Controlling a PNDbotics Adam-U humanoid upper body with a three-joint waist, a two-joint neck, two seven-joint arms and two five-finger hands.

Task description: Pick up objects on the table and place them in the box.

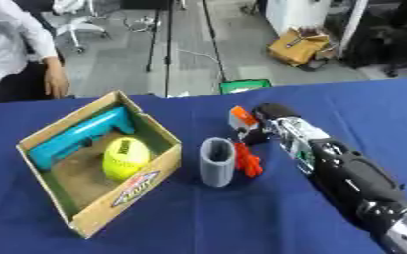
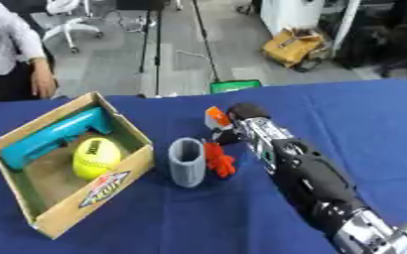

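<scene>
The counter (image 1: 241, 218) under its blue cloth carries everything; my right arm (image 1: 346, 171) lies across it from the near right corner toward the middle; the cardboard box (image 1: 146, 186) sits toward the left edge, open-topped, holding a teal tool (image 1: 81, 135) along its far wall and a yellow ball (image 1: 125, 157) beside it; a grey cylinder (image 1: 217, 161) stands upright just right of the box; my right hand (image 1: 272, 113) reaches past the cylinder, and I cannot tell whether its fingers are curled or straight; an orange and white thing (image 1: 241, 119) touches it on the left; a small red thing (image 1: 248, 159) lies between cylinder and arm.
</scene>
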